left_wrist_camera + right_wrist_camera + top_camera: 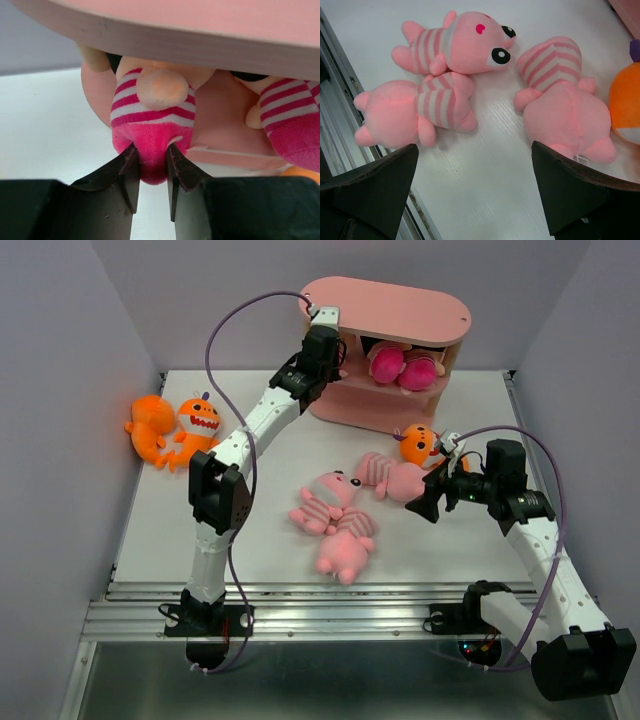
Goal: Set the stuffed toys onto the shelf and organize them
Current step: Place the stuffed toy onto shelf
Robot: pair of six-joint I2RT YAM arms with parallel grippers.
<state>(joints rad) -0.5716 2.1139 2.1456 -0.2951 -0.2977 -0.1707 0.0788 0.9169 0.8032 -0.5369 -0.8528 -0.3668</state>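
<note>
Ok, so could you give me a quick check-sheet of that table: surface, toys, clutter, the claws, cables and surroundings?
Surface: white table, with toys scattered on it.
Job's things: pink shelf at the far edge. First doll and second doll sit on its middle tier. Three pigs lie mid-table. Three monsters: one beside the pigs, two at the far left.
Clutter: nothing seen.
Grippers: left gripper pinches the first doll's lower end. Right gripper is open, aimed at the pigs.
Cables: a purple cable loops off each arm, clear of the toys.
Surroundings: plain grey walls; metal rail along the near edge.
</note>
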